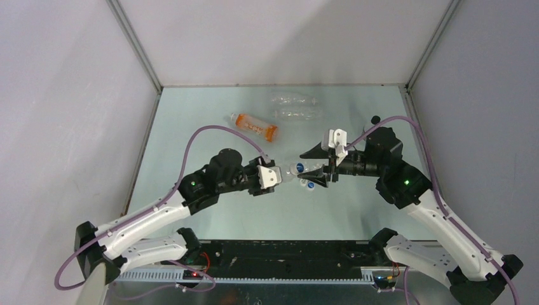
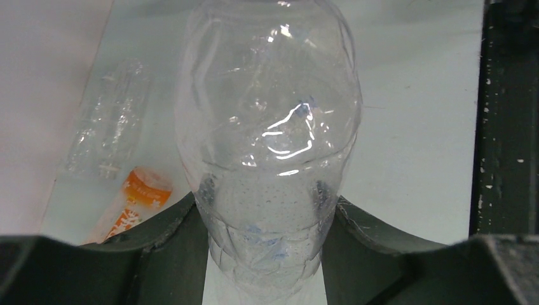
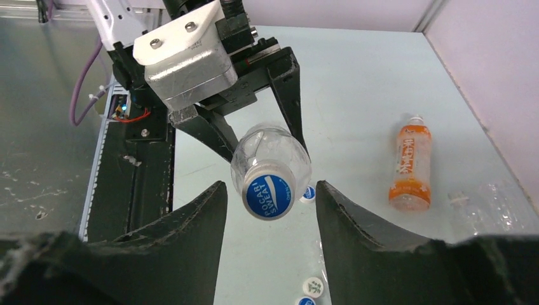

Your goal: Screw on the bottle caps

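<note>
1. The left gripper [image 2: 264, 219] is clamped round the belly of a clear bottle [image 3: 270, 149], holding it level above the bench [image 3: 356, 76], mid-frame in the overhead view
2. The bottle's long axis runs left to right there, and its blue-topped cap [image 3: 269, 196] points straight at the right gripper [image 1: 316, 169]
3. That gripper stands open, one finger either side of the cap, neither touching; it looks best placed to twist
4. Spare caps [image 3: 313, 286] lie on the bench beneath

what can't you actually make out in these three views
Left wrist view: the held bottle fills the frame; its neck runs off the top edge.
Right wrist view: the blue-topped cap faces the lens, hiding the thread, so how far it is screwed on is unclear.
Top view: the loose caps by the right pincer are too small to read.
</note>
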### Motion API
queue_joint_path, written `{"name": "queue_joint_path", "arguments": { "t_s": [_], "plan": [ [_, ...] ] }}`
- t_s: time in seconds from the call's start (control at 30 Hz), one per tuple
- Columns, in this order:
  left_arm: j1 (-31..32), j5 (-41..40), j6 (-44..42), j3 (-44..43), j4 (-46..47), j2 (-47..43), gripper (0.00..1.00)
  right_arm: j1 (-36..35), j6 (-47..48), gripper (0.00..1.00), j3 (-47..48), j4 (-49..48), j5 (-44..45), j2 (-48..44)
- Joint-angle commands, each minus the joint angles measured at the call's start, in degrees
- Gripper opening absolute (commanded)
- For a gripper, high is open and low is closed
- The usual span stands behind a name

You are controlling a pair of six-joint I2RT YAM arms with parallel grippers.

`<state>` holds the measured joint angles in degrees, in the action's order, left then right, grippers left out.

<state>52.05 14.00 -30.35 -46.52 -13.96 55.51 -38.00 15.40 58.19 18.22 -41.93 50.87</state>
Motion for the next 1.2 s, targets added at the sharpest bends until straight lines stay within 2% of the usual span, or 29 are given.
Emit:
{"name": "queue_joint_path", "arguments": {
  "t_s": [0.0, 0.27, 0.33, 0.37, 0.43, 0.47, 0.5, 0.6, 0.7, 0.77, 0.8, 0.83, 0.87, 0.93, 1.0, 1.17],
  "plan": [
    [-0.3, 4.3, 0.8, -3.1, -0.6, 0.5, 0.13, 0.3, 1.2, 0.52, 0.2, -2.1, -4.0, 1.2],
    [-0.3, 4.2, 1.1, -3.6, 0.9, 0.8, 0.13, 0.1, -0.6, 0.34, 0.2, -1.0, -5.1, 2.2],
    [-0.3, 3.1, 2.1, -3.0, 2.9, 0.5, 0.12, -0.3, -2.0, 0.23, 0.2, -0.6, -3.1, 2.6],
    [-0.3, 2.1, 3.0, -2.4, 4.5, 0.2, 0.12, -0.8, -2.7, 0.12, 0.2, -0.5, -1.9, 2.7],
    [0.3, -1.3, 4.0, -1.2, 7.4, -0.3, 0.11, -1.9, -7.5, 0.0, 0.1, -1.2, 3.2, 2.8],
    [0.8, -2.8, 4.0, -0.7, 8.3, -0.6, 0.11, -2.3, -9.1, 0.0, 0.1, -1.5, 8.1, 2.8],
    [1.9, -7.0, 4.0, 0.6, 10.9, -1.2, 0.1, -3.5, -12.9, 0.0, 0.2, -2.2, 10.7, 2.9],
    [4.6, -17.3, 2.9, 3.9, 18.0, -2.2, 0.1, -7.0, -21.9, 0.0, 0.1, -3.4, 26.1, 3.3],
    [7.0, -23.3, 2.9, 5.9, 22.5, -2.3, 0.1, -9.3, -31.3, 0.0, 0.1, -3.1, 37.3, 3.4],
    [7.3, -25.0, 4.3, 6.9, 24.4, -2.1, 0.1, -10.7, -33.7, 0.0, 0.2, -3.4, 40.7, 3.5],
    [7.3, -25.0, 5.5, 7.3, 25.3, -1.9, 0.1, -11.4, -34.3, 0.11, 0.1, -3.9, 41.3, 3.6],
    [7.4, -24.9, 6.2, 7.6, 25.7, -1.8, 0.11, -11.8, -34.3, 0.17, 0.1, -4.3, 41.8, 3.6],
    [7.4, -24.5, 7.5, 8.0, 26.5, -1.7, 0.11, -12.3, -33.8, 0.29, 0.0, -5.2, 41.9, 3.6],
    [7.4, -24.1, 9.4, 8.6, 27.5, -1.5, 0.11, -13.1, -32.5, 0.42, -0.8, -7.6, 41.9, 3.4],
    [7.4, -23.6, 11.2, 8.9, 28.3, -1.3, 0.11, -13.6, -31.4, 0.47, -2.0, -10.5, 41.9, 2.9],
    [7.4, -22.5, 14.0, 9.1, 29.5, -1.0, 0.11, -14.2, -31.2, 0.5, -4.2, -15.5, 41.9, 2.6]
  ]
}}
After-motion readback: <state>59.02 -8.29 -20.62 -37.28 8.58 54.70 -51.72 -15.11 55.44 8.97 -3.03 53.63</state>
